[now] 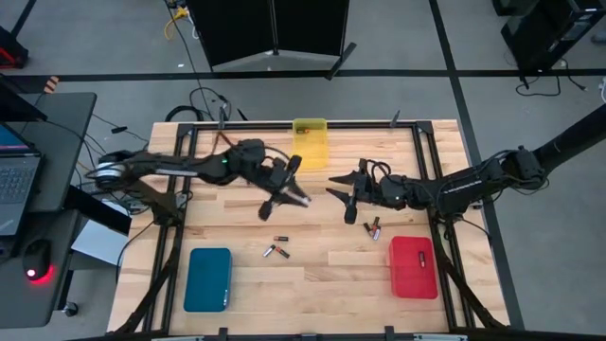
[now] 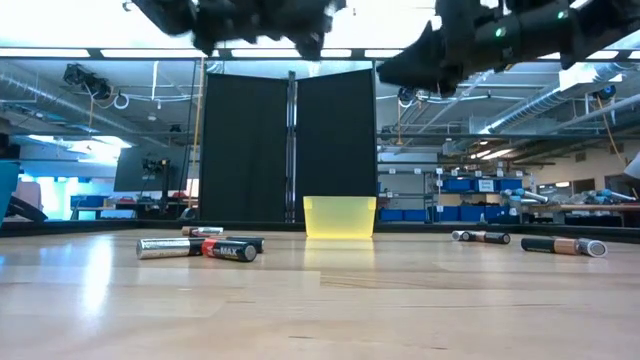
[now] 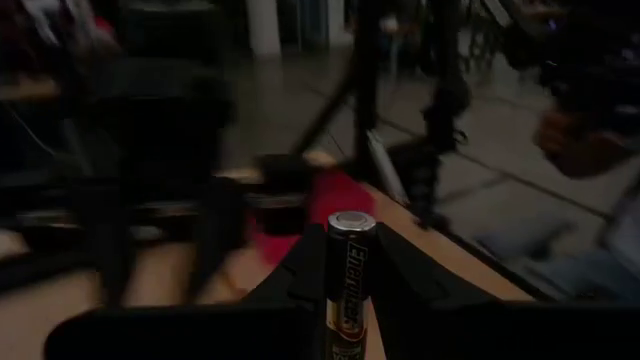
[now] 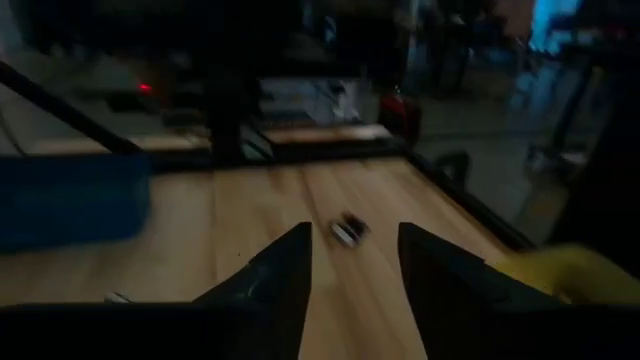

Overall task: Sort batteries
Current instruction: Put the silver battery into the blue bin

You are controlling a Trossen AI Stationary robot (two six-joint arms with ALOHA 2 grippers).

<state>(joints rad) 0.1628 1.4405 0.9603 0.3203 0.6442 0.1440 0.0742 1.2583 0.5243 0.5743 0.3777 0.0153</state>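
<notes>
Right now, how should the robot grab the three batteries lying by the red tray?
Probably from straight above, one at a time, pinching across the middle of the round body. The three batteries lie flat on the table, close together beside the red tray, near the right gripper.

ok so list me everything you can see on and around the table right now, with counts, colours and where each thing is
yellow bin: one, translucent yellow, far edge of the table, middle
blue tray: one, teal blue, near left corner
red tray: one, red, near right side
loose batteries: a few, dark and silvery, table centre; a second small cluster lies beside the red tray
held battery: one, dark with a silvery cap, upright between the left hand's fingers
table: one, light wood, black frame
laptop: one, dark, on a desk left of the table
left hand: shut on the battery, raised over the table's middle
right hand: open, empty, raised facing the left hand
</notes>
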